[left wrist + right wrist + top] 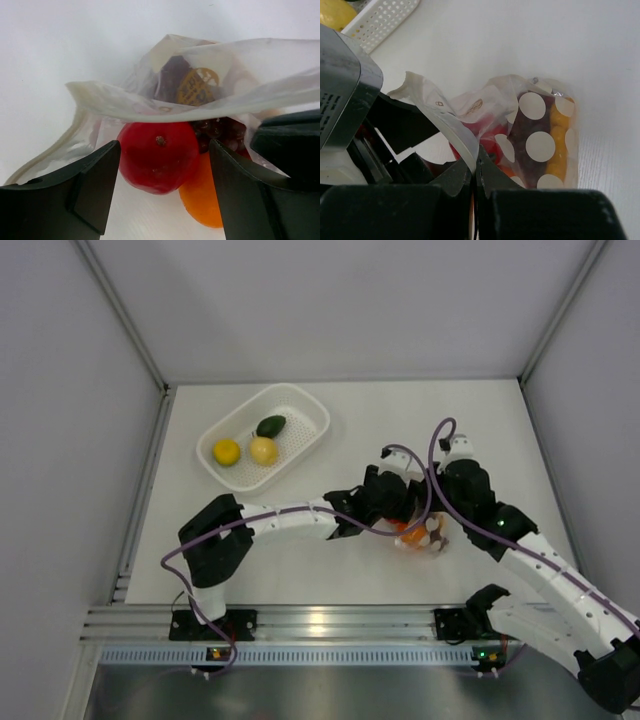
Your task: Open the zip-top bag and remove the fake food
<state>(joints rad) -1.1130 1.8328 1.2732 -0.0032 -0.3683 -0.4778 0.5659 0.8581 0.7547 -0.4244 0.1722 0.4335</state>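
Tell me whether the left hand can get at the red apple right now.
Probably yes. The right hand pinches the bag by its edge, holding the mouth open. The apple sits bare at that mouth, straight ahead of the open left hand. Only the bag's lip hangs over its top.

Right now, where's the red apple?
Left wrist view, centre: the apple sits under the bag's raised lip, between the open fingers of the left gripper, with the orange at its lower right and the grapes behind.

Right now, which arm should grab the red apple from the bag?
Probably left: the left gripper, open, faces the apple in the bag, while the right gripper pinches the bag's edge.
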